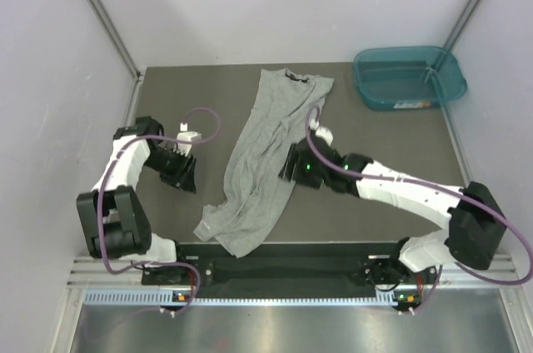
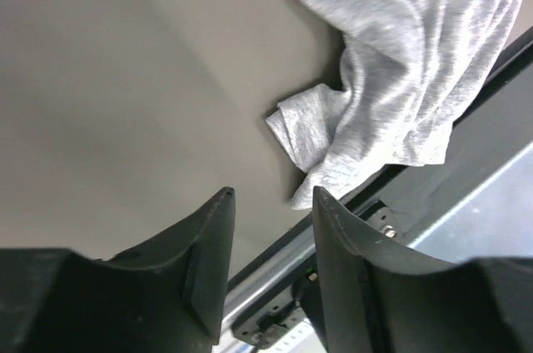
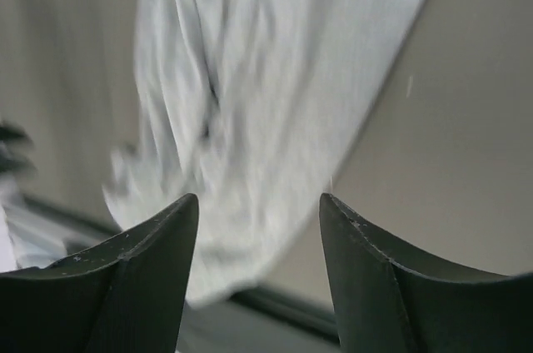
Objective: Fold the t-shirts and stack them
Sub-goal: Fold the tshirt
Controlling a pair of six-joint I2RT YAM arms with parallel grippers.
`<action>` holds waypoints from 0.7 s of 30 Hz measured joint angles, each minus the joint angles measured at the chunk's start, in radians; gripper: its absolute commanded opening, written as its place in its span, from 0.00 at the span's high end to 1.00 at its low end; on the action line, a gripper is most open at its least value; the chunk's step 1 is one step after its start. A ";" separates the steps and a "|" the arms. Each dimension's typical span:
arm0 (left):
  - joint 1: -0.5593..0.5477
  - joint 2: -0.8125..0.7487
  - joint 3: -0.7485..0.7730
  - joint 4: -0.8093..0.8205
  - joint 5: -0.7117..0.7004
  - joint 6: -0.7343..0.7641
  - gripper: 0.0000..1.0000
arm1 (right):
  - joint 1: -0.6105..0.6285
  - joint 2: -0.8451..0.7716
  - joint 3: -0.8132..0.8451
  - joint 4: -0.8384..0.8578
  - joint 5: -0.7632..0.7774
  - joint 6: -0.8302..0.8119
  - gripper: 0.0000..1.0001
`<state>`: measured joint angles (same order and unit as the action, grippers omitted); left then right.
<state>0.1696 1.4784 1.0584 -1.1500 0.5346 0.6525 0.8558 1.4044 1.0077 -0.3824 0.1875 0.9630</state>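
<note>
One light grey t-shirt (image 1: 260,161) lies bunched in a long crumpled strip down the middle of the table, its collar with the black label at the far end. Its lower end reaches the near edge. My left gripper (image 1: 185,176) hovers to the left of the shirt, apart from it. In the left wrist view the left gripper (image 2: 273,196) stands open and empty, the t-shirt (image 2: 416,53) off to the upper right. My right gripper (image 1: 288,166) is at the shirt's right edge. In the right wrist view that right gripper (image 3: 260,200) is open above the blurred t-shirt (image 3: 258,78), holding nothing.
A teal plastic tub (image 1: 408,78) stands at the far right corner of the dark table (image 1: 183,103). Pale walls close in the left, right and back. A black and metal rail (image 1: 291,270) runs along the near edge between the arm bases.
</note>
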 measured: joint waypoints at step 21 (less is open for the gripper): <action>-0.047 -0.265 -0.270 -0.060 0.116 0.383 0.42 | 0.640 0.336 -0.092 0.291 0.034 0.556 0.47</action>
<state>0.1230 1.2137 0.7879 -1.2098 0.6506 1.0359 1.4963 1.7405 0.9154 -0.0914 0.2218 1.5192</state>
